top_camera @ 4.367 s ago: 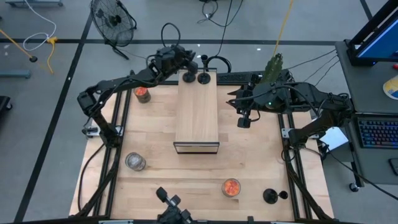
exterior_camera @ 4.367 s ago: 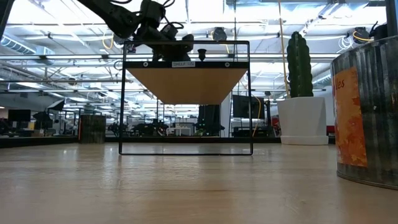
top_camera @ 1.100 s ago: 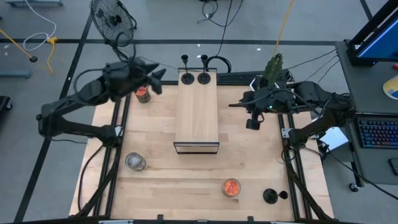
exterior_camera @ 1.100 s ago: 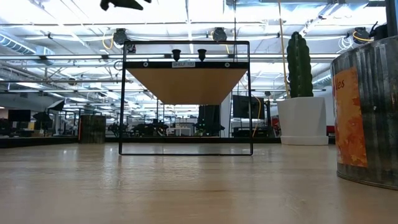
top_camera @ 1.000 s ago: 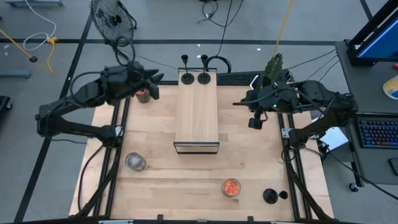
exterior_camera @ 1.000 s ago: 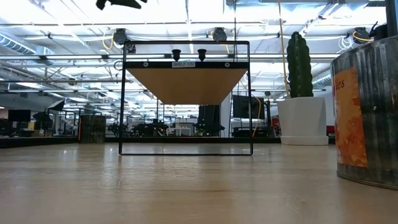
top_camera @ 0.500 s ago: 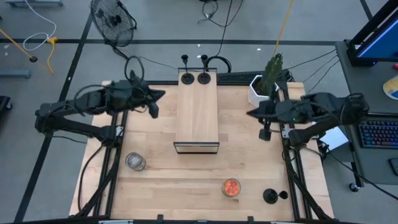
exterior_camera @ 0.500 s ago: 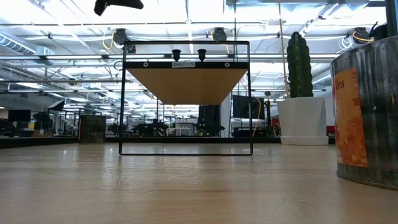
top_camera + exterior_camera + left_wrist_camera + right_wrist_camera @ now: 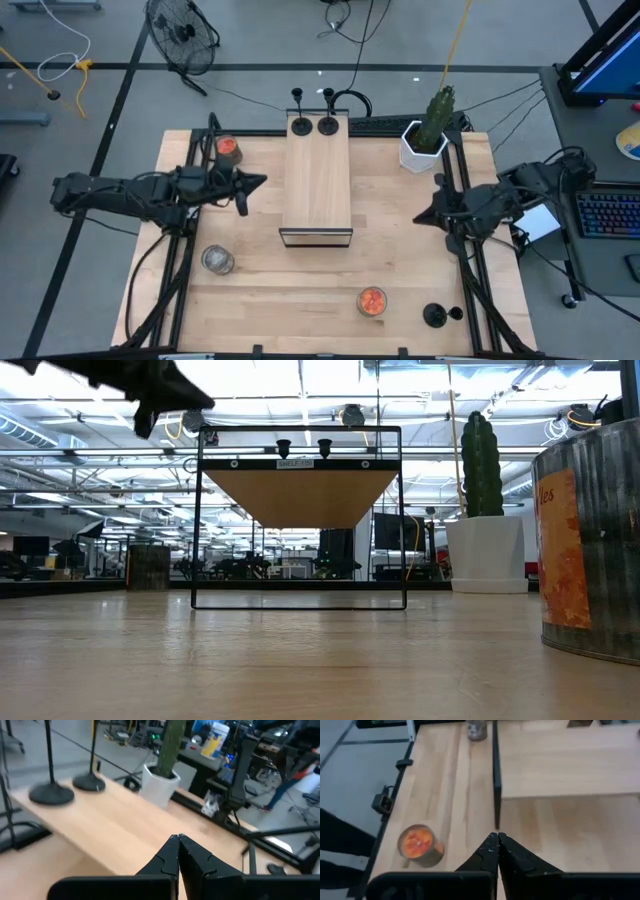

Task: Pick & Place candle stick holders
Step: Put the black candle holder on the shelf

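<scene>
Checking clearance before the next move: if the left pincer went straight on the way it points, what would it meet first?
Probably the long pale wooden shelf: the shut left pincer points at its side, nothing between. It may sit higher and pass over the top; depth is unclear.

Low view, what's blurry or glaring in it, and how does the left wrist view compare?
Low view: the striped tin at right is close and soft, ceiling lights glare. Left wrist view: the two black holders and the cactus pot are blurred, its own fingers sharper.
</scene>
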### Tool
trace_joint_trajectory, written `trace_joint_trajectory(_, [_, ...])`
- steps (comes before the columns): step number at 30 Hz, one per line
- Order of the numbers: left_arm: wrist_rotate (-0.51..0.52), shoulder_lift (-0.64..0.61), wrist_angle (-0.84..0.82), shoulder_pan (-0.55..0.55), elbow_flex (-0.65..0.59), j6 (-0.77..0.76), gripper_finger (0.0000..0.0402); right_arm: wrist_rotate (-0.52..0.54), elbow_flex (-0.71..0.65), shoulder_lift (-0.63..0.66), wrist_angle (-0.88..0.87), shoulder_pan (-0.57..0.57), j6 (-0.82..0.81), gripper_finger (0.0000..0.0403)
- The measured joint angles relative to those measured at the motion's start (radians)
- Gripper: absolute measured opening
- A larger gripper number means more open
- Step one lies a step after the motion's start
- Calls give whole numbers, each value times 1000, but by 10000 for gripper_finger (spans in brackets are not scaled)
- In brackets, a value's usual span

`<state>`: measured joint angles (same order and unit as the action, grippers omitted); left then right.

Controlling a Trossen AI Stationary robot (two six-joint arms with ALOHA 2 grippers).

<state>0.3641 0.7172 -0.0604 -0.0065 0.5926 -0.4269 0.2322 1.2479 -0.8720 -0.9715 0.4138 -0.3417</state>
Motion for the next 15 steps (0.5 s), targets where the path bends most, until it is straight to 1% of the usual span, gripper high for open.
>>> trace_joint_trajectory(5, [2,-39,28,-32,-80,-58,11,32,-106,36,108,60,-32,1])
trace_joint_trajectory(9, [1,-37,30,-47,-93,-48,4,33,-187,58,186,91,-43,1])
trace_joint_trajectory(15, [1,-30,34,-49,-93,-78,26,33,-207,78,198,120,-65,1])
